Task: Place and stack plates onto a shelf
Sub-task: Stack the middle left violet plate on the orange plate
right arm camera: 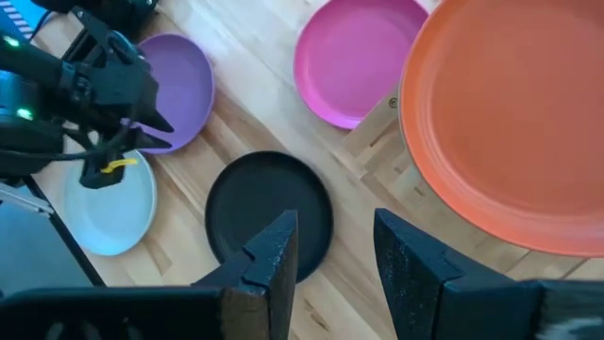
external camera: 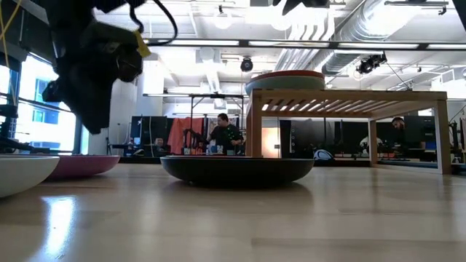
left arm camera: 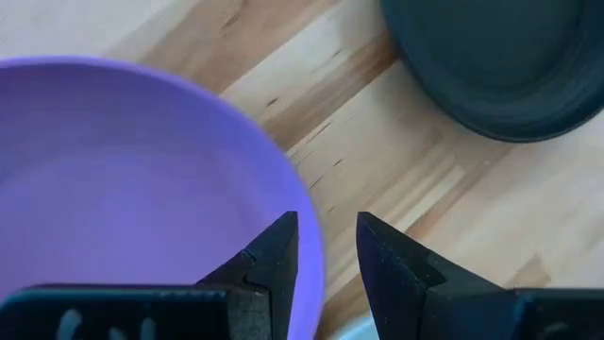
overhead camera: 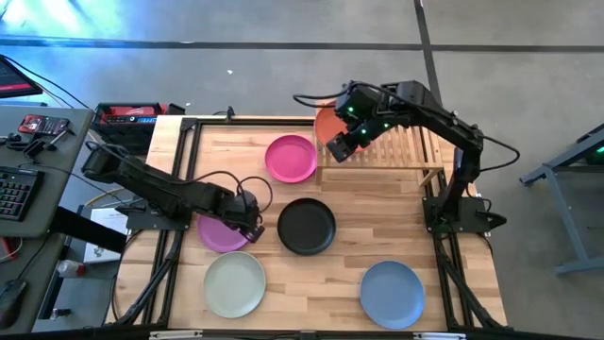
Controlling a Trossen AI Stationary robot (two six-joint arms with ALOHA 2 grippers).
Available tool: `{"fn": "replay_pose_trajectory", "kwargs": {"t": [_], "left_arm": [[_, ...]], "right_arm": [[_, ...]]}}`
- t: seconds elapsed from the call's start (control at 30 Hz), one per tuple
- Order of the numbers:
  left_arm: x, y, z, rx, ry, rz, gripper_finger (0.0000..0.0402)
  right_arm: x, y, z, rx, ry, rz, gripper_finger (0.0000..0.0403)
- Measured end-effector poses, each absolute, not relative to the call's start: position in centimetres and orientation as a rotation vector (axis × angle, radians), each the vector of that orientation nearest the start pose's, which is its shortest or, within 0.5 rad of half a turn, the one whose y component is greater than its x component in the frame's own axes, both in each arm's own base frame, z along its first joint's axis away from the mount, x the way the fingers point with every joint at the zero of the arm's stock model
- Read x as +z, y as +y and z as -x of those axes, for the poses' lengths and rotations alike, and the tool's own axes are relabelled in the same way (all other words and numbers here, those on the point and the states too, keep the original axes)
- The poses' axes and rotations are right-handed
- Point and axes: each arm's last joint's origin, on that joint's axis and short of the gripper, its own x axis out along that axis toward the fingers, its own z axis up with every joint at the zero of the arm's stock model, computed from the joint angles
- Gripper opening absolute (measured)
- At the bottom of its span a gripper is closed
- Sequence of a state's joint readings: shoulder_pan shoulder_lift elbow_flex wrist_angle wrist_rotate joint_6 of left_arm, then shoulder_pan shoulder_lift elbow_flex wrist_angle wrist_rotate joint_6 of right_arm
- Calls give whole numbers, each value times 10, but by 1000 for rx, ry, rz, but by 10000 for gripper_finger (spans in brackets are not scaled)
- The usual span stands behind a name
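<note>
My left gripper (overhead camera: 253, 229) hangs open just above the right rim of the purple plate (left arm camera: 123, 189), one finger over the plate's inside and one outside the rim, clear of it in the low view (external camera: 91, 124). The purple plate (overhead camera: 219, 236) lies flat on the table. My right gripper (overhead camera: 338, 149) is open and empty, high over the left end of the shelf (overhead camera: 406, 146). An orange-red plate (right arm camera: 510, 123) lies on the shelf's left end. The magenta plate (overhead camera: 291, 158), black plate (overhead camera: 307, 227), a pale plate (overhead camera: 235, 285) and the blue plate (overhead camera: 392, 295) rest on the tabletop.
The black plate (left arm camera: 500, 57) lies close to the right of my left gripper. The shelf's right half (external camera: 378, 94) shows bare slats. A side desk with a keyboard and tools (overhead camera: 28, 142) stands left of the table. People sit in the room beyond (external camera: 226, 135).
</note>
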State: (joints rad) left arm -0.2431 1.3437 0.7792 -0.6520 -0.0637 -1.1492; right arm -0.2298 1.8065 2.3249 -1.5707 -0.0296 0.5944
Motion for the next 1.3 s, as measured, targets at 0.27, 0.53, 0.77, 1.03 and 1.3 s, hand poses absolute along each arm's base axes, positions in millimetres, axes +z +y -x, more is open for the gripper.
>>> {"fn": "replay_pose_trajectory", "kwargs": {"t": [0.27,0.53,0.77,1.03,1.3], "left_arm": [[167,-58,-238,577,1190,792,99],[155,-59,-244,598,1215,789,99],[143,-60,-248,620,1238,785,99],[139,-60,-248,620,1261,758,92],[140,-60,-248,577,1276,706,50]], "right_arm": [[450,-68,-305,-473,972,-651,119],[450,-68,-305,-464,975,-635,119],[450,-68,-305,-455,978,-621,118],[450,-68,-305,-451,980,-613,118],[450,-68,-305,-443,982,-599,118]]}}
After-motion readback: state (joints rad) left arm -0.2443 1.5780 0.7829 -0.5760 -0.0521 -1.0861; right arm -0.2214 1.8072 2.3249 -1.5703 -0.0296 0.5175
